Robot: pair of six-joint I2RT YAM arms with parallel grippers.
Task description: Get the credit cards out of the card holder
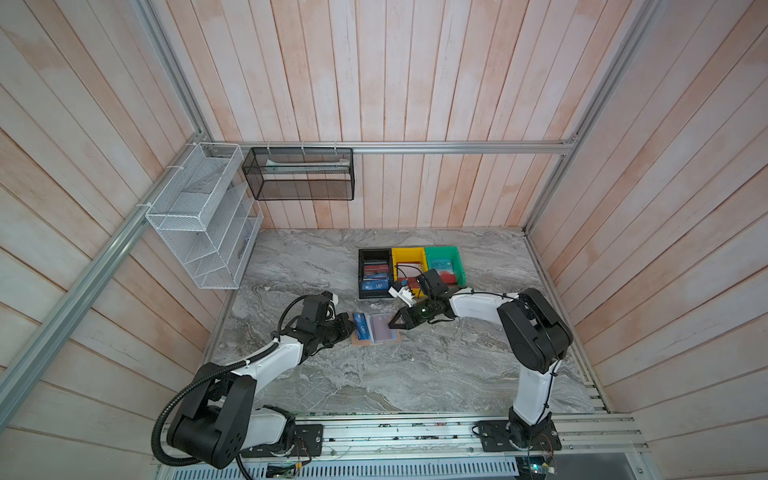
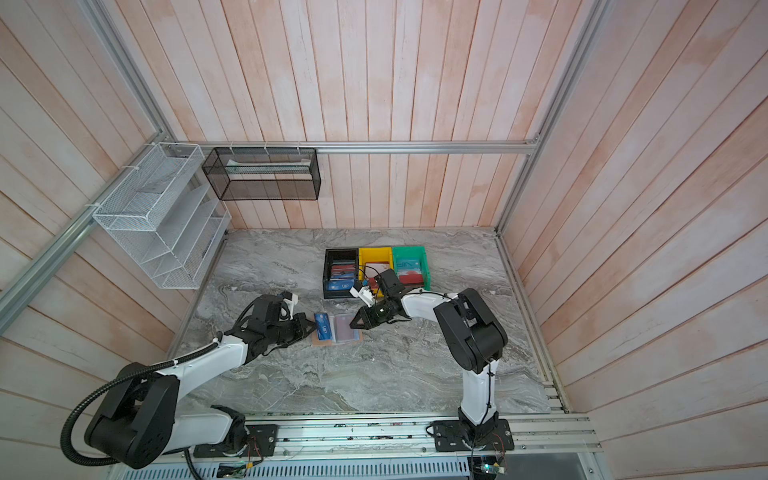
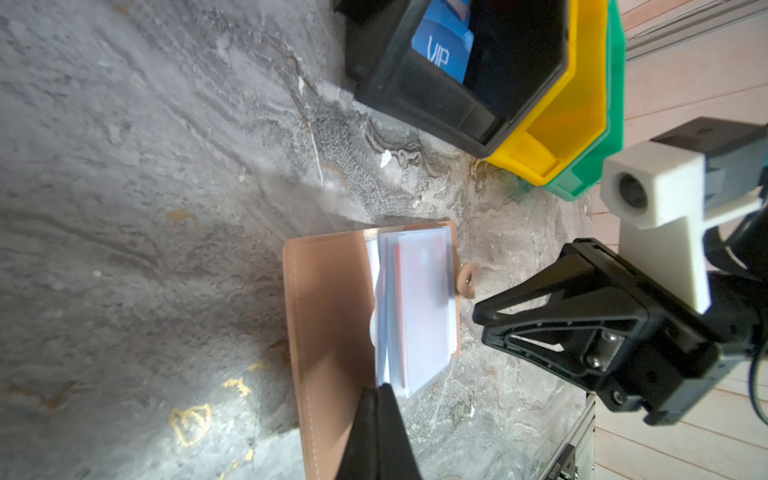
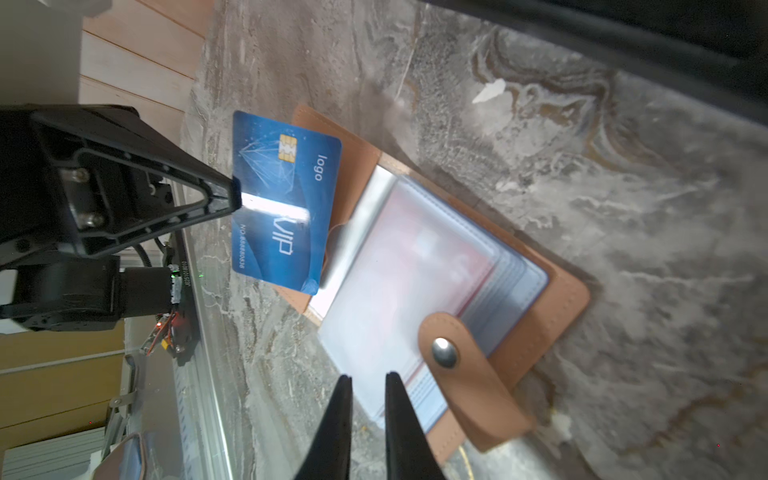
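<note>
The tan card holder (image 1: 356,342) (image 2: 316,342) lies open on the marble table, its clear sleeve pages up. My left gripper (image 1: 351,329) (image 2: 312,328) (image 3: 384,387) is shut on the long edge of the blue credit card (image 4: 286,199) (image 1: 362,328), which hangs tilted just above the holder's open cover (image 3: 328,311). In the left wrist view this card shows edge-on. A pale pinkish card (image 4: 415,266) (image 3: 424,299) sits inside the top sleeve. My right gripper (image 4: 368,377) (image 1: 391,323) (image 2: 352,323) is slightly open and empty, at the sleeves' outer edge beside the snap tab (image 4: 461,374).
Behind the holder stand a black bin (image 1: 360,274), a yellow bin (image 1: 409,250) and a green bin (image 1: 457,266), each with cards in it. A white wire rack (image 1: 199,216) and a black mesh basket (image 1: 299,174) hang on the wall at the back left.
</note>
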